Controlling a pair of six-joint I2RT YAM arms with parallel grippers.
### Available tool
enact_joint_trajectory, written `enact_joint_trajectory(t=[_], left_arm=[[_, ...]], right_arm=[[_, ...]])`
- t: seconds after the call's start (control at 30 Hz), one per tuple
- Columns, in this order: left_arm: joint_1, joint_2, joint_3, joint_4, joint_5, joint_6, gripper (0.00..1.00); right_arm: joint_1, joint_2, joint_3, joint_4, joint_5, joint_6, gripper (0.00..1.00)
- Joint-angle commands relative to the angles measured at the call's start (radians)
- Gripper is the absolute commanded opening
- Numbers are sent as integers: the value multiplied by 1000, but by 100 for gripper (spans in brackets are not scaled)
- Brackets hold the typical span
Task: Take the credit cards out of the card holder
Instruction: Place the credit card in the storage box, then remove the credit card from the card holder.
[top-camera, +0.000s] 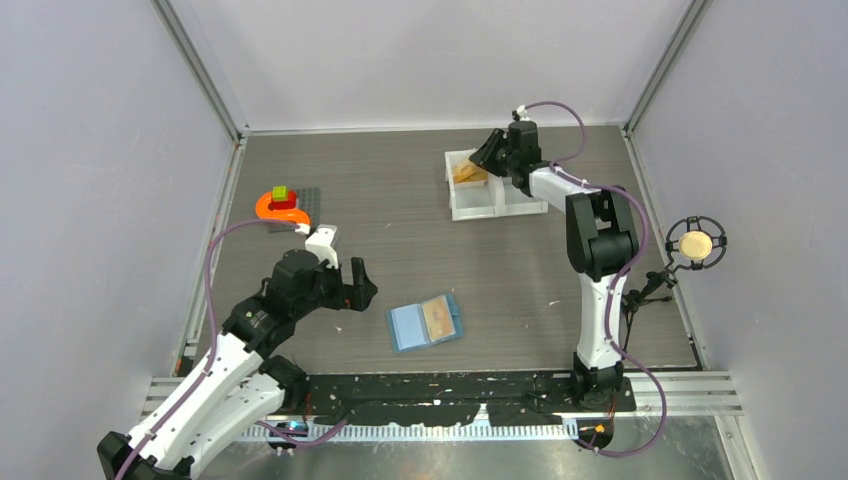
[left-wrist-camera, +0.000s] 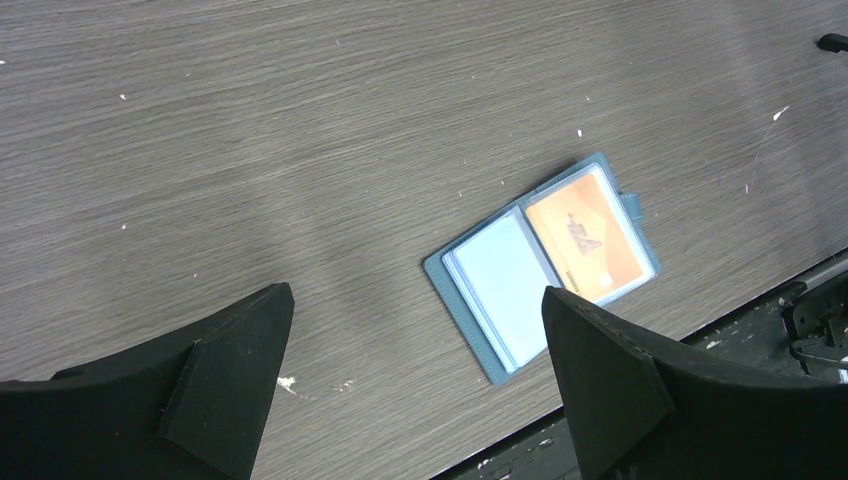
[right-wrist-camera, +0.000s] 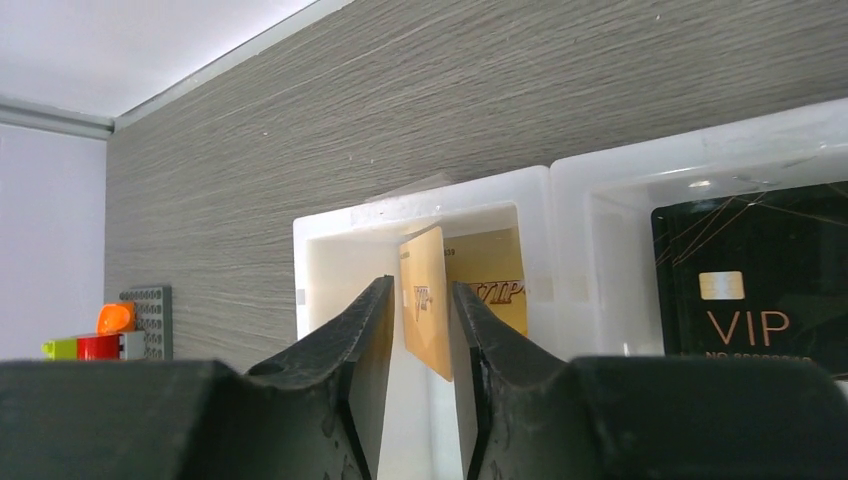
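Standing a little apart, wider than a card is thick, the fingers of the right gripper (right-wrist-camera: 420, 283) flank a gold credit card (right-wrist-camera: 425, 305). The card stands tilted on edge between them, in the left compartment of the white tray (right-wrist-camera: 420, 200) at the far right of the table (left-wrist-camera: 300, 120). A second gold card (right-wrist-camera: 490, 285) sits behind it, and a black card (right-wrist-camera: 755, 290) lies in the right compartment. The left gripper (left-wrist-camera: 415, 292) hangs spread wide and empty at near left. The card holder (left-wrist-camera: 495, 290) lies open on the table just right of it, an orange card (left-wrist-camera: 590, 235) in its right pocket.
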Motion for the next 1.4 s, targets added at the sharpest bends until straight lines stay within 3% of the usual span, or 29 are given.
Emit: enact_joint_trajectory(t=[0.0,0.27,0.53,0.73,0.83,1.17,1.37], left_arm=[[5,-1,45,8,-8,12,100],[5,-10,46,-5,-8,10,100],[5,19,70,-45,-23,-19,100],[5,46,44,-50,41,-71,100],[5,42,-1,-11,88,-109,100],[5,46,-179,222,279,-255,90],[5,77,-253,362,345,-328,86]], right_arm=[[3,-40,71,-32,40,-53,36],[3,-118,108,-159,96,-147,41],[40,-283,141,-407,98,-233,42],[144,-470,-24,-513,162,-248,42],[231,-563,-182,-520,183,-256,42],[492,-878,-611,-406,152,-171,40],[607,-934,-763,-292,72,-61,38]])
